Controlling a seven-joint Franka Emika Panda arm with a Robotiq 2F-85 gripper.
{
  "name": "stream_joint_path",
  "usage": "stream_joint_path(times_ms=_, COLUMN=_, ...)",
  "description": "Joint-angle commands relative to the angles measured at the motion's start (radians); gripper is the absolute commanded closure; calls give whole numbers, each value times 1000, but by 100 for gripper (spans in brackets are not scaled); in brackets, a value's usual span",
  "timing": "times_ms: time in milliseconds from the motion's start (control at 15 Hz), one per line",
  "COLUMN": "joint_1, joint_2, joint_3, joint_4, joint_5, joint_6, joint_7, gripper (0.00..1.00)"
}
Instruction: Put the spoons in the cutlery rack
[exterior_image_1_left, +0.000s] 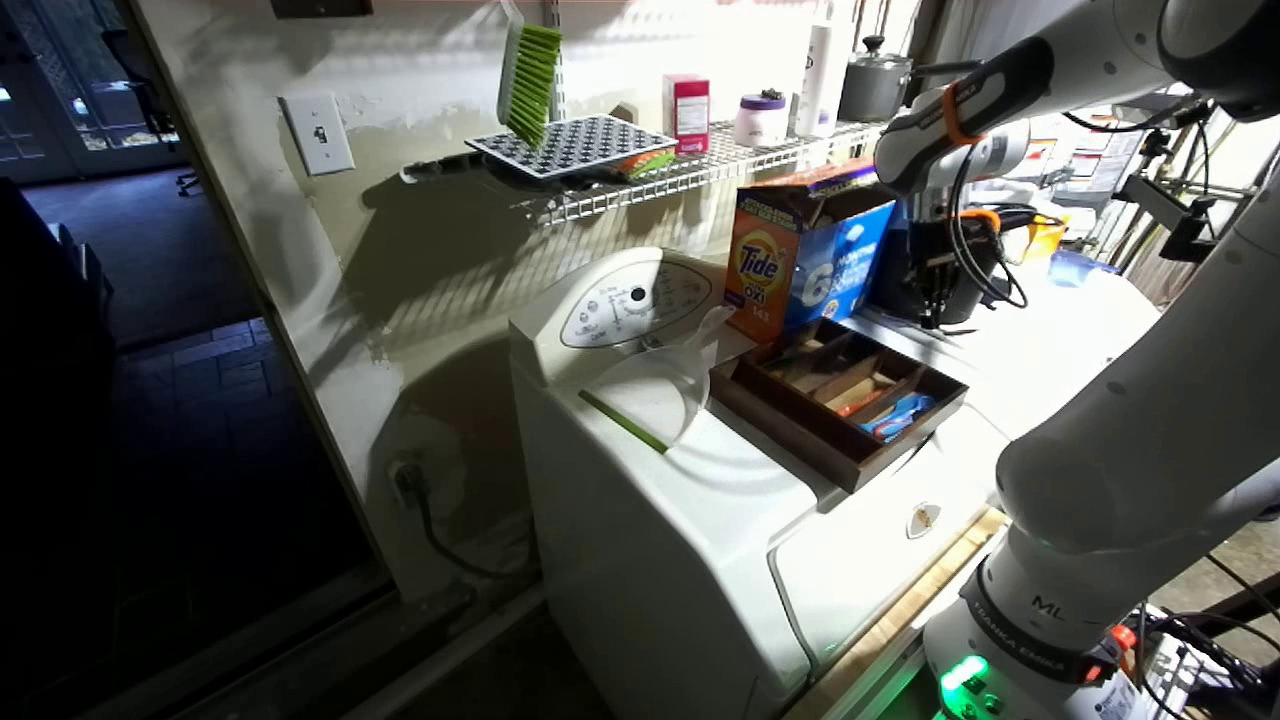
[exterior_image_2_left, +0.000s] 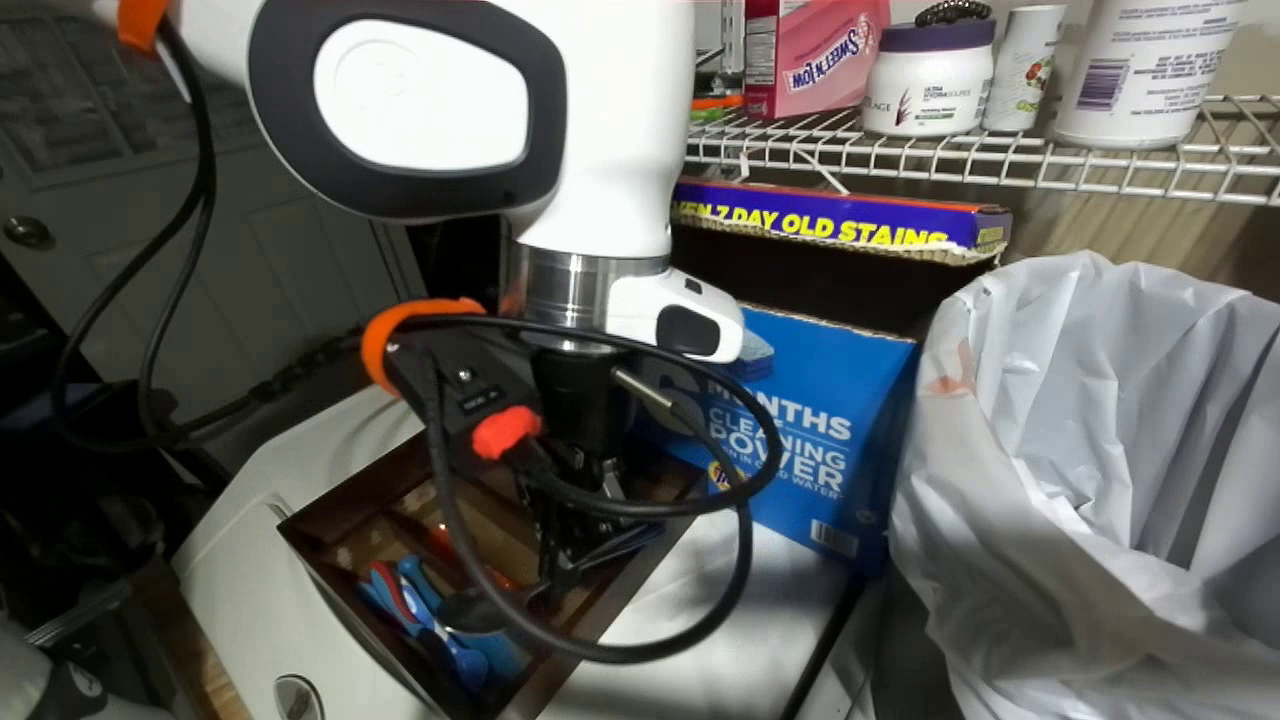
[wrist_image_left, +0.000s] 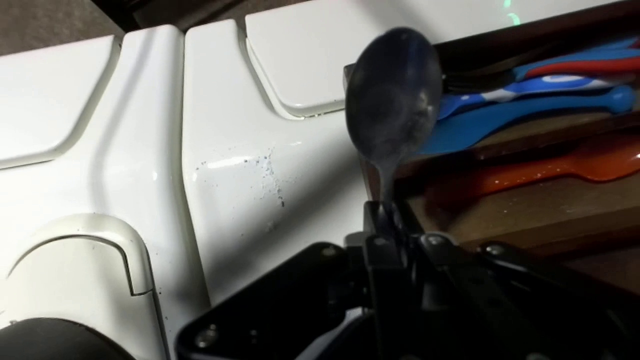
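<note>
A dark metal spoon (wrist_image_left: 394, 95) stands out from my gripper (wrist_image_left: 387, 212) in the wrist view, bowl outward. The two fingers are closed on its handle. In an exterior view the spoon's bowl (exterior_image_2_left: 478, 610) shows below the gripper (exterior_image_2_left: 550, 585), over the rack. The cutlery rack is a dark brown wooden tray with compartments (exterior_image_1_left: 790, 440), also in an exterior view (exterior_image_2_left: 345, 495). One compartment holds blue and red handled cutlery (wrist_image_left: 530, 110). The compartment beside it holds an orange utensil (wrist_image_left: 545, 170). In an exterior view the gripper (exterior_image_1_left: 935, 312) appears above the rack's far side.
The rack rests on a white washer (exterior_image_1_left: 720, 500). A Tide box (exterior_image_1_left: 800, 255) stands against its back side. A bin with a white bag (exterior_image_2_left: 1080, 500) stands beside the box. A dustpan (exterior_image_1_left: 650, 385) lies near the washer's control panel. A wire shelf (exterior_image_1_left: 640, 190) hangs above.
</note>
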Motion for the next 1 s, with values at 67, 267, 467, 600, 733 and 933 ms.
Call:
stream_joint_path(times_ms=67, joint_1=20, joint_2=-49, joint_3=22, joint_4=-42, joint_5=28, joint_6=-1, joint_7=252, gripper=98)
stream_joint_path(times_ms=267, joint_1=32, joint_2=-57, joint_3=38, joint_4=-62, joint_5=64, joint_6=23, joint_7=385, gripper=98)
stream_joint_path(times_ms=467, joint_1=44, joint_2=-74, joint_3=59, joint_4=-95, joint_5=70, joint_6=57, joint_7=513, gripper=98)
stream_joint_path(times_ms=600, joint_1=50, joint_2=-81, joint_3=73, joint_4=-112, joint_5=66, joint_6=78, joint_7=591, gripper=98)
stream_joint_path(times_ms=733, joint_1=54, joint_2=-86, joint_3=87, joint_4=-127, joint_5=69, joint_6=102, joint_7=669, gripper=98)
stream_joint_path(times_ms=933, joint_1=58, joint_2=-77, joint_3=99, joint_4=-137, joint_5=92, joint_6=129, joint_7=775, gripper=98)
